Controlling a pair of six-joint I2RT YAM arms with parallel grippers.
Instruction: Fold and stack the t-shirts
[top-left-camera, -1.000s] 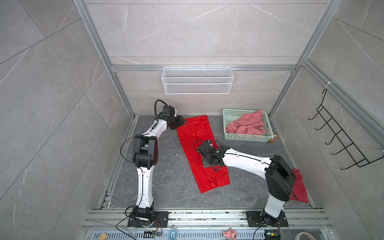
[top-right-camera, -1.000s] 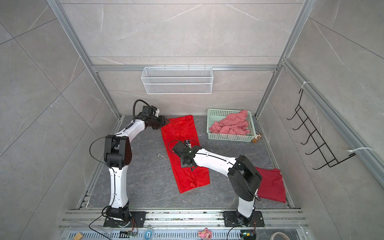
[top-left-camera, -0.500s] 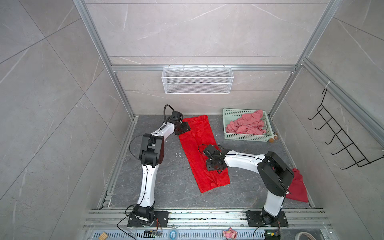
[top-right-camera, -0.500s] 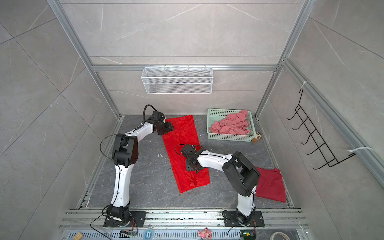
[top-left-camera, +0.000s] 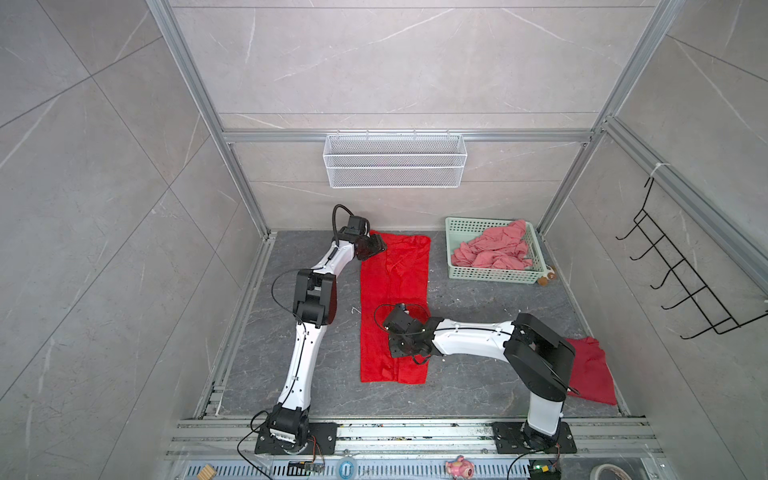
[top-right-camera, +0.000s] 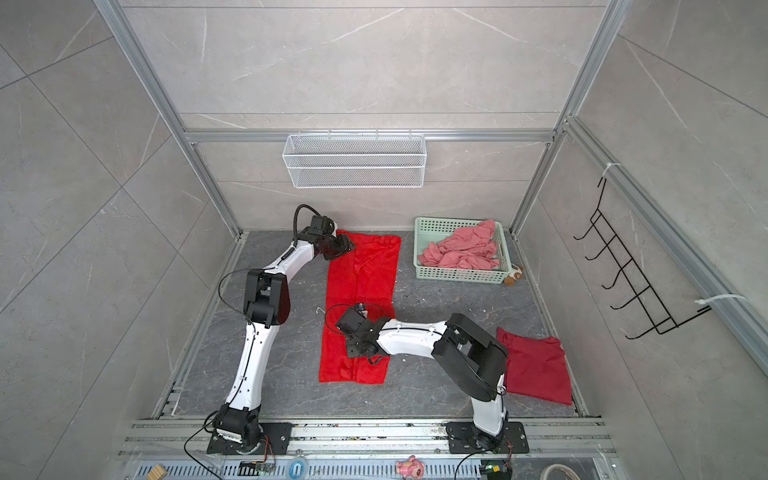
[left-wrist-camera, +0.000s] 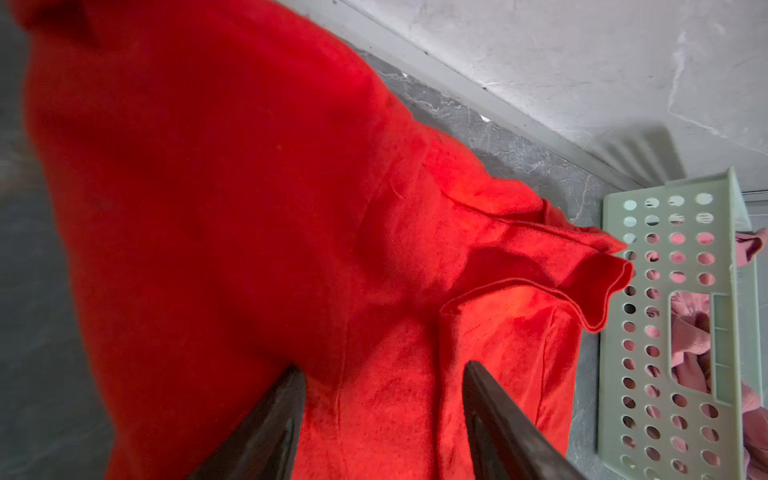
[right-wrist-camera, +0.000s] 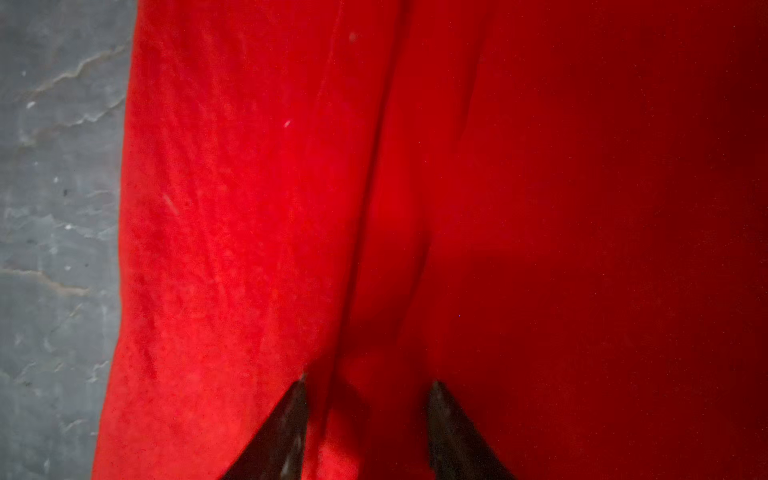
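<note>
A bright red t-shirt (top-left-camera: 395, 299) (top-right-camera: 361, 282) lies folded into a long strip on the grey floor. My left gripper (top-left-camera: 376, 245) (left-wrist-camera: 382, 365) rests open at its far left corner, with red fabric under the spread fingers. My right gripper (top-left-camera: 397, 351) (right-wrist-camera: 368, 382) sits low on the strip's nearer half, jaws apart on either side of a lengthwise crease. A darker crimson t-shirt (top-left-camera: 590, 374) (top-right-camera: 536, 370) lies flat at the front right, partly behind my right arm. Salmon-pink t-shirts (top-left-camera: 494, 249) (top-right-camera: 461, 249) are heaped in the basket.
The mint-green lattice basket (top-left-camera: 490, 276) (left-wrist-camera: 665, 332) stands at the back right, with a small plush toy (top-left-camera: 546, 278) beside it. A white wire basket (top-left-camera: 395, 166) hangs on the back wall. A black hook rack (top-left-camera: 681, 286) is on the right wall.
The red strip's near end has swung left, so it now lies straight rather than slanted. My right gripper moved left and nearer with it. My left gripper shifted right onto the far corner.
</note>
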